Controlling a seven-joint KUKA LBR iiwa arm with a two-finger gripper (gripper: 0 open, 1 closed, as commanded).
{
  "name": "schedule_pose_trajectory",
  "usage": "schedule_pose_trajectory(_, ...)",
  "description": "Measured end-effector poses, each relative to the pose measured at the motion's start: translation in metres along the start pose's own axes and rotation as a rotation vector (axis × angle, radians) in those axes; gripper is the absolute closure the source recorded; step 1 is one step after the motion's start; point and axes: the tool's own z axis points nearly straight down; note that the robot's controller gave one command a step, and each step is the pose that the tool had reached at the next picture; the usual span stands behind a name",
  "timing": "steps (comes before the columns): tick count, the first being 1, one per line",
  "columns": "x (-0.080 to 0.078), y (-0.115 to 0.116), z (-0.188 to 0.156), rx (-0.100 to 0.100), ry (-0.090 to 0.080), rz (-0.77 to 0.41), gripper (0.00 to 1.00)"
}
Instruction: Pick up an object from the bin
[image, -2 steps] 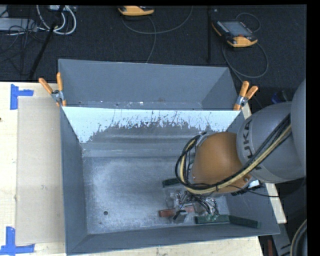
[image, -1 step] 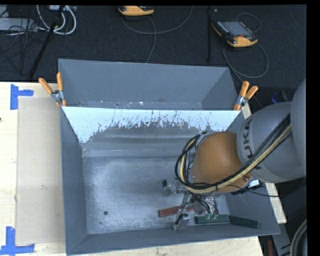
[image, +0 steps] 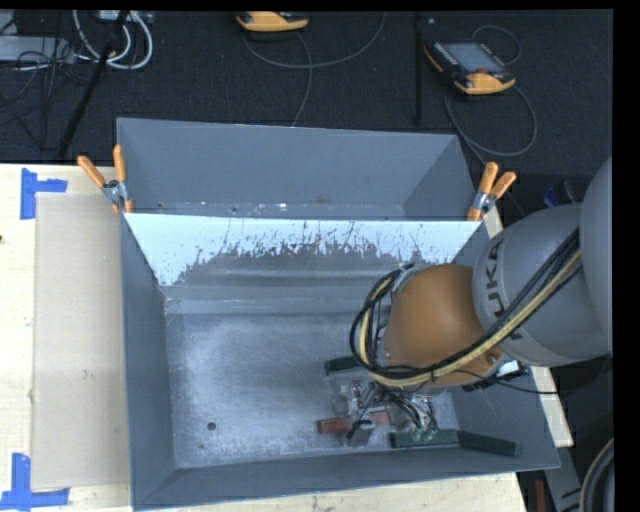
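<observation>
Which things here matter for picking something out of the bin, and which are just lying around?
Job: grey metal bin; tool; beside it small reddish-brown piece, flat green board, long dark bar.
Lying about: orange-and-black handheld device, white cables, outside the bin.
</observation>
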Motion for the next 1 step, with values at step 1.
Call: schedule_pose_trajectory(1, -0.0017, -0.0115, -0.1629, 0.002, -0.01, -0.007, 1.0)
